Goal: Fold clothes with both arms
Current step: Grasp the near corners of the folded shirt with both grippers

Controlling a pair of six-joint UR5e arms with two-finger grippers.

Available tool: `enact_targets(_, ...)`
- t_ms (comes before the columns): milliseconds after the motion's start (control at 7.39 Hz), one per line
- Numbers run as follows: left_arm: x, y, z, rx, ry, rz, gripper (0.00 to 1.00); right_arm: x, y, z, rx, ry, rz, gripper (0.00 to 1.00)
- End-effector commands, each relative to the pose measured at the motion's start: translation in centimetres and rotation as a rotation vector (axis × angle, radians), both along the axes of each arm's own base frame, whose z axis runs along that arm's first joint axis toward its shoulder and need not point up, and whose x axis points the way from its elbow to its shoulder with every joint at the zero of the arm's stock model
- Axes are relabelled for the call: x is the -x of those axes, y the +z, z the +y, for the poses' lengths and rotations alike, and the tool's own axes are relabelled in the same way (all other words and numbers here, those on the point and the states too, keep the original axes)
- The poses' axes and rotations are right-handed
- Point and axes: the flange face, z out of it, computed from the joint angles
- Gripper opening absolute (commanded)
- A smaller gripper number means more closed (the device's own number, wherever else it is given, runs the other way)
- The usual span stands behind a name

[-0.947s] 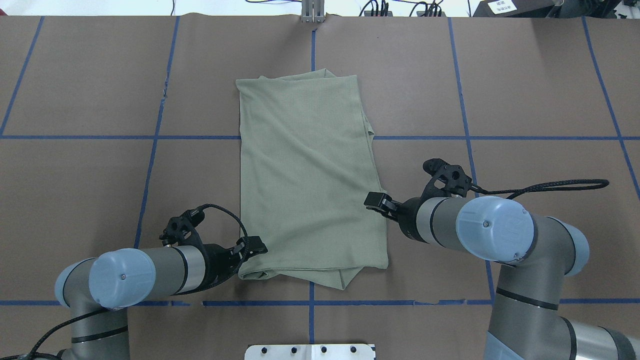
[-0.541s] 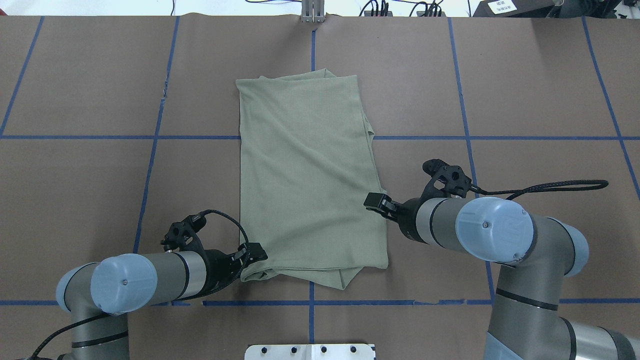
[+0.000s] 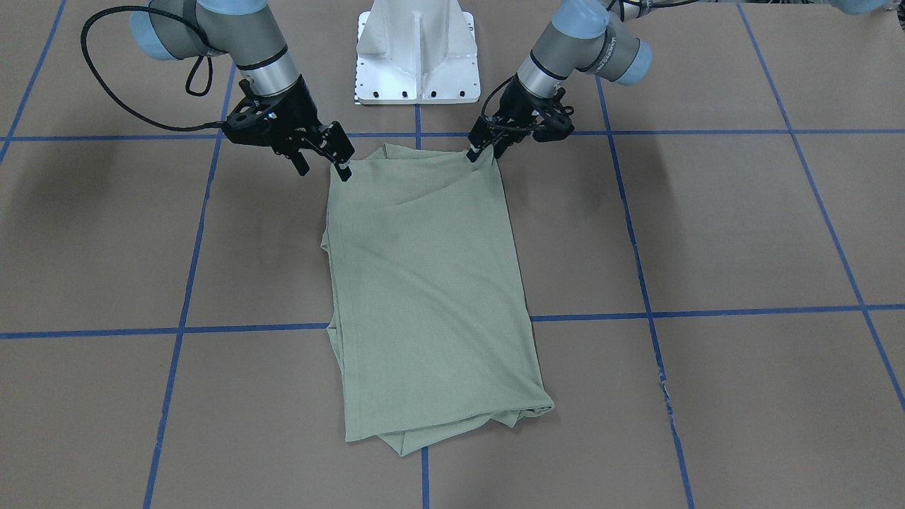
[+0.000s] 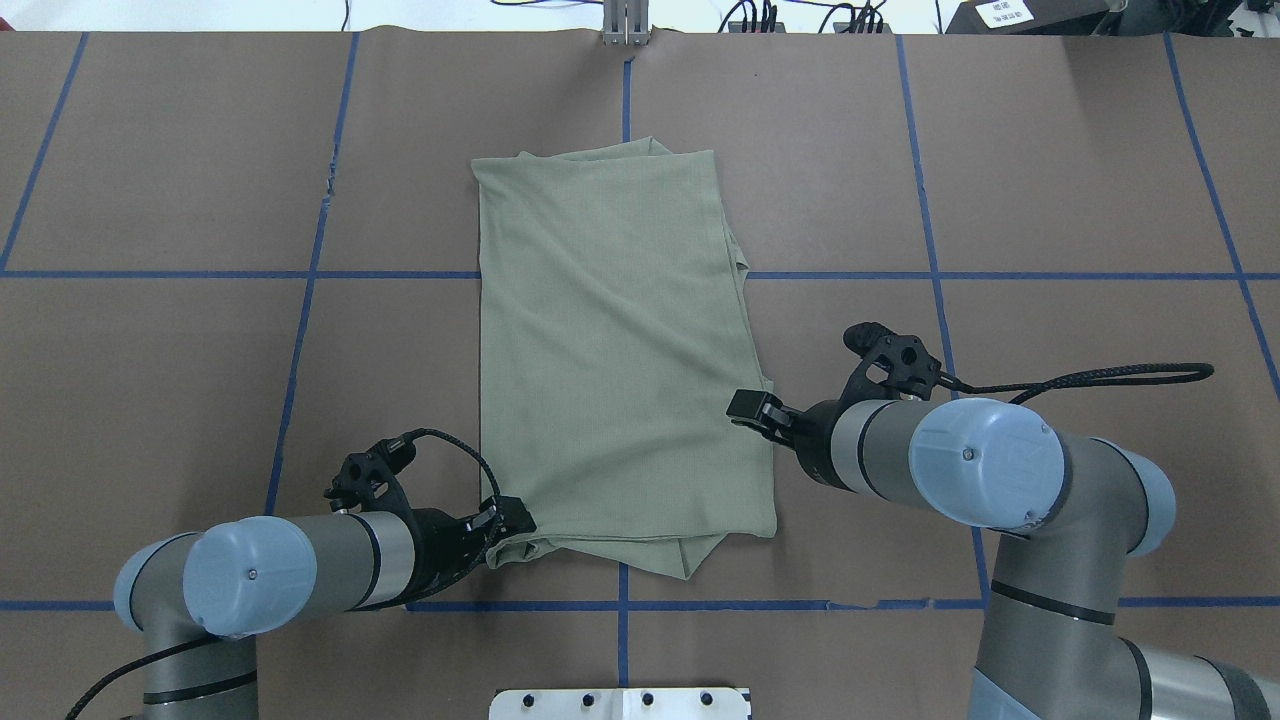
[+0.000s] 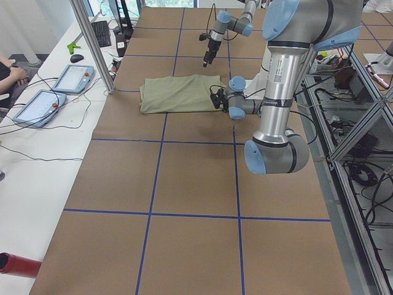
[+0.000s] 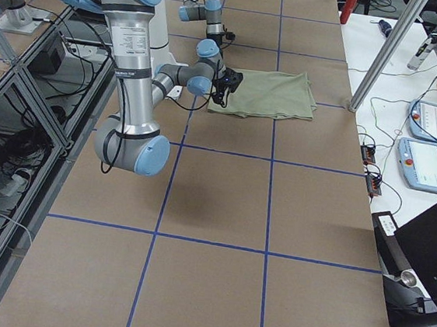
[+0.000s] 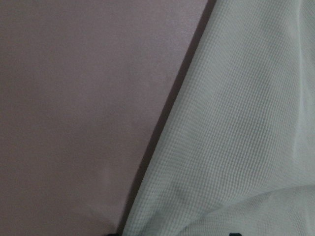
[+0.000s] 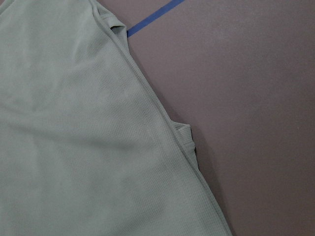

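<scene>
Lining up at the near end of the shirt [image 4: 620, 350]
Right gripper [image 3: 325, 168] spread open; whether the left gripper [image 4: 510, 518] holds its corner, I cannot tell. Lifting with one side loose could skew the fold.

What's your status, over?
Left hand at shirt's near left corner, right hand at its right edge; grips unclear. Shirt folded narrow, lying flat. Nothing in the way.

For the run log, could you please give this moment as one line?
pale sage-green knit shirt: folded long rectangle, flat | left gripper: at near corner, jaws unclear | right gripper: at side edge, jaws open
</scene>
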Motion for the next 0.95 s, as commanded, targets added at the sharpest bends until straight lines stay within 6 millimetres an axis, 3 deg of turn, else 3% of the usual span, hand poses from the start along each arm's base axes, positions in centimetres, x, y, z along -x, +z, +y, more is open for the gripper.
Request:
enact_targets(0,0.2,-0.5,0.1,-0.004,0.001,0.009,0.00,1.2,0.5,1.3,0.017,0.017,0.006,1.00)
enact_targets(406,1.4,-2.3,0.3,-0.011,0.003,0.048,0.00,4.8,0.2,4.8,0.188,0.117,0.021,1.00)
enact_targets(541,1.4,-2.3,0.3,-0.011,0.004,0.048,0.00,6.4,-1.5,5.2,0.258,0.148,0.057,1.00)
enact_targets(812,1.4,-2.5,0.3,-0.012,0.004,0.051,0.00,7.9,-0.6,6.6,0.297,0.157,0.110,1.00)
